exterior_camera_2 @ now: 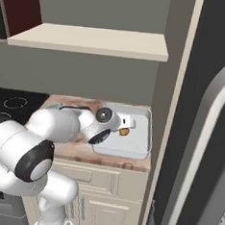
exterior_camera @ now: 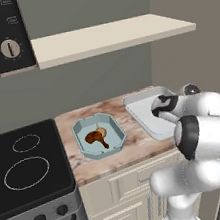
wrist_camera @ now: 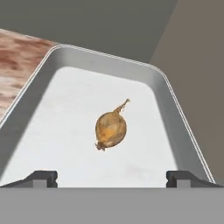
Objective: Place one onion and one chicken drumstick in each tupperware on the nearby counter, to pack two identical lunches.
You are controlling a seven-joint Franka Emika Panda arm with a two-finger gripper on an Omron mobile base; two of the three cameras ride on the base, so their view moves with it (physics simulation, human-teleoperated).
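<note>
On the marbled counter [exterior_camera: 138,145] I see two tubs side by side, apart from each other. The small light-blue tub [exterior_camera: 99,134] stands nearer the black stovetop [exterior_camera: 25,164]; the larger grey-white tub [wrist_camera: 33,100] stands at the counter's far end, next to the tall side panel [exterior_camera_2: 167,119].

1. Light-blue tub: I see a brown chicken drumstick [exterior_camera: 96,137] lying on its floor, with a small pale-brown round item [exterior_camera: 101,130] touching it. I cannot tell for certain what that item is.
2. Grey-white tub: in the hand view, one onion [wrist_camera: 111,128] lies on the tub floor near the middle, clear of the walls, its thin stem pointing toward the far rim. In the right base view the onion [exterior_camera_2: 124,132] shows just past the end of the hand.
3. Gripper [wrist_camera: 113,178]: I see it over the grey-white tub with its two fingertips [wrist_camera: 42,177] spread wide, one at each side of the hand view. Nothing sits between them. The onion lies ahead of the tips and does not touch either one.
4. Arm: in both base views it reaches over the counter edge, with the hand above the near part of the grey-white tub.

A cream wall shelf [exterior_camera: 110,36] hangs above the counter.
</note>
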